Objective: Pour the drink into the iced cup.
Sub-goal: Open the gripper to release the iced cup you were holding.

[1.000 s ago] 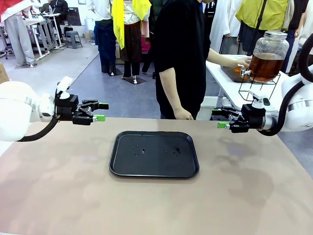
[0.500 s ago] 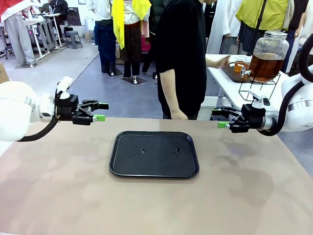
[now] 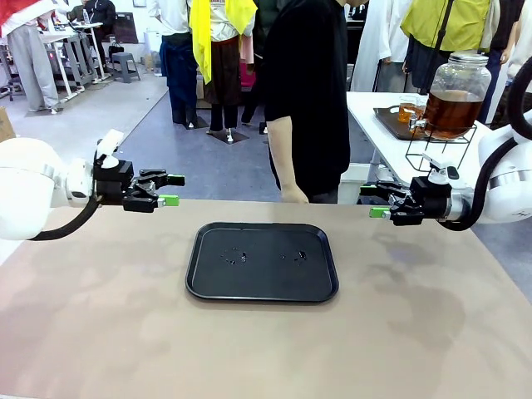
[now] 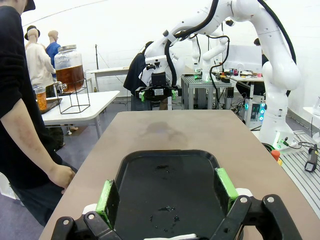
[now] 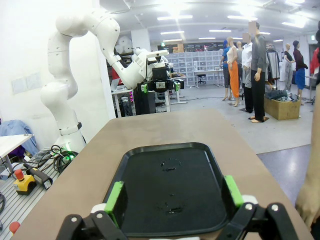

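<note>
Both pincers hang released and wide, the left pincer and right pincer over opposite table edges, grasping nothing, flanking the wet black tray mid-table.

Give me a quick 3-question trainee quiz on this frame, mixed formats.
1. True or false: a cup stands on the black tray.
2. Multiple choice: the drink dispenser stands A) on the black tray, B) on the white side table behind the right gripper, C) in the person's hand.
3. Fill in: the left gripper and the right gripper both hover with fingers ____ and nothing between them.

Key
1. False; the tray carries only wet marks.
2. B; it sits on a wire stand there.
3. open
</note>
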Action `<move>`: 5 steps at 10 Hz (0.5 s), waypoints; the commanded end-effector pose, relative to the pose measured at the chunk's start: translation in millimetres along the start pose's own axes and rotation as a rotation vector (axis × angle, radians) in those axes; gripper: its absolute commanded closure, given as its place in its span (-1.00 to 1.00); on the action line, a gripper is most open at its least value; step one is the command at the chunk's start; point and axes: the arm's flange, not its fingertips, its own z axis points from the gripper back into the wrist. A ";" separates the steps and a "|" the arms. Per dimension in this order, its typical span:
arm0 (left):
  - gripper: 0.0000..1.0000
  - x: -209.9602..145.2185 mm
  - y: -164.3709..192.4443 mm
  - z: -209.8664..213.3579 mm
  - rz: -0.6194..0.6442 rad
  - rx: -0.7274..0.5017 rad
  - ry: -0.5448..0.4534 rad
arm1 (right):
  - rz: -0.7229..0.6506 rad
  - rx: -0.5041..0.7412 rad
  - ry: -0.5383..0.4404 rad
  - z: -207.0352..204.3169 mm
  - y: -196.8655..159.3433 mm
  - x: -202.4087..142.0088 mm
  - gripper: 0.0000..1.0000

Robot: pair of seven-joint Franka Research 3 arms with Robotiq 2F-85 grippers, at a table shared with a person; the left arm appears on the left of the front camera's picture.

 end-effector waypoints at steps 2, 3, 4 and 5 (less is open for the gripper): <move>-1.00 1.6 1.0 -1.9 0.000 0.014 -0.004 | 0.005 0.002 -0.004 0.1 0.5 2.9 -1.00; -1.00 1.6 1.0 -1.9 0.000 0.014 -0.004 | 0.005 0.002 -0.004 0.1 0.5 2.9 -1.00; -1.00 1.6 1.0 -1.9 0.000 0.014 -0.004 | 0.005 0.002 -0.004 0.1 0.5 2.9 -1.00; -1.00 1.6 1.0 -1.9 0.000 0.014 -0.004 | 0.005 0.002 -0.004 0.1 0.5 2.9 -1.00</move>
